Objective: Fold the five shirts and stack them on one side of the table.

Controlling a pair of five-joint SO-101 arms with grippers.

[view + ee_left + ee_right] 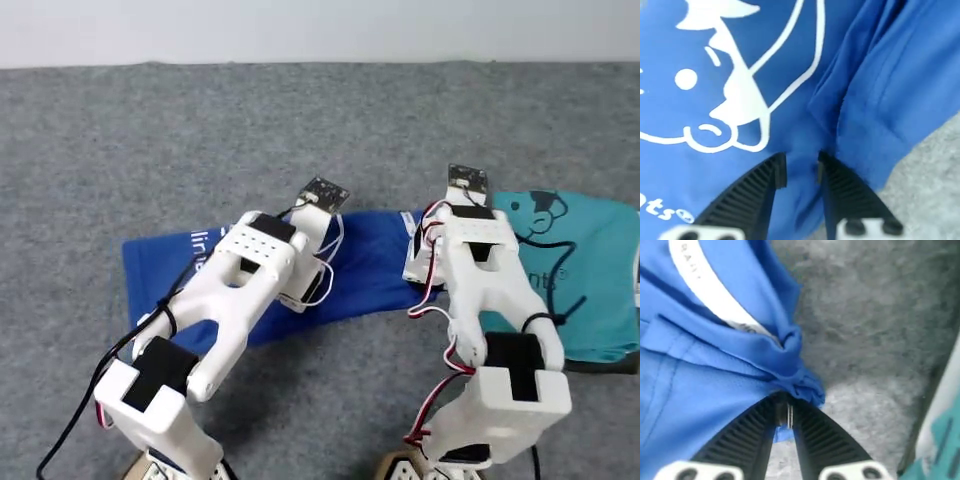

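A blue shirt (370, 270) with a white cartoon print lies in a long folded strip across the middle of the grey table (300, 130). My left gripper (312, 287) is down on its middle. In the left wrist view the fingertips (779, 167) are spread apart over the blue cloth (880, 75) beside the print, so the gripper (801, 165) is part open, not shut on the shirt. My right gripper (420, 262) is at the shirt's right end. In the right wrist view it (785, 412) is shut on a bunched corner of the blue shirt (700, 390) near the white collar band (715, 290).
A teal shirt (580, 270) with a dark print lies folded at the right side, a darker layer showing under its near edge (600, 365). Its edge (940, 440) appears beside my right gripper. Bare grey carpet spreads behind and in front of the arms.
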